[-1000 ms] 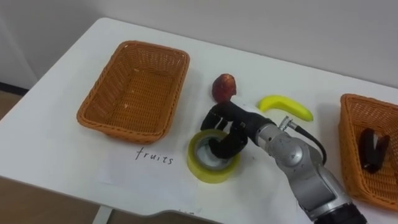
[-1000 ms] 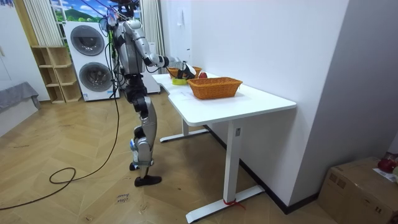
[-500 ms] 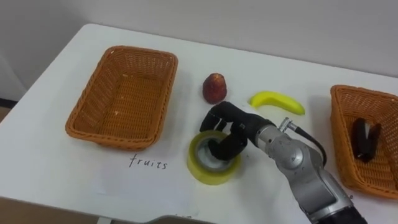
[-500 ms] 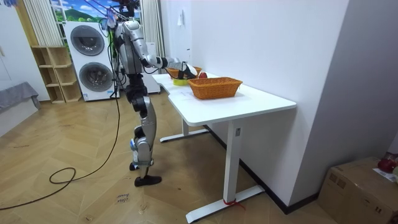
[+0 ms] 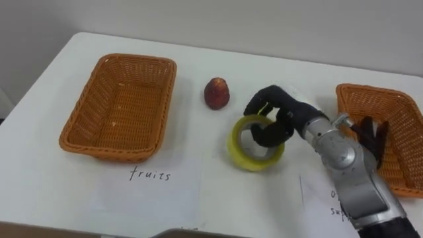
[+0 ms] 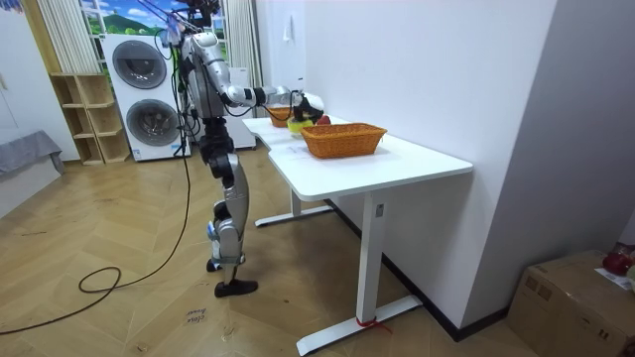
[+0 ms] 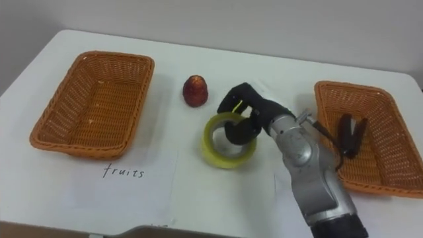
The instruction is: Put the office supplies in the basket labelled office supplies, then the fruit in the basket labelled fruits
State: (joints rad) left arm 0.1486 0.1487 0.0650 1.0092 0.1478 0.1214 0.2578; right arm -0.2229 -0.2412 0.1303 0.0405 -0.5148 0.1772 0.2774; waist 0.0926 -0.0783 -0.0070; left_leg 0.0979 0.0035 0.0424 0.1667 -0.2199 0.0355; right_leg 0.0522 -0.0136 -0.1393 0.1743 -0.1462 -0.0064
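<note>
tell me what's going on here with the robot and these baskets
The robot stands at a white table, sorting things. Its right hand has its fingers curled through the yellow tape roll, which is held tilted just above the middle of the table. A red fruit lies on the table just beyond it. The left basket sits beside a sheet marked for fruits, and the right basket holds a dark object.

Left basket (image 5: 119, 106), right basket (image 5: 404, 142): woven wicker, rough. Counter (image 5: 198, 66): white, smooth, matt. Tape roll (image 5: 254, 162): shiny yellow plastic. Paper sheet (image 5: 149, 195): matt. Robot hand (image 5: 281, 112): black, matt.
</note>
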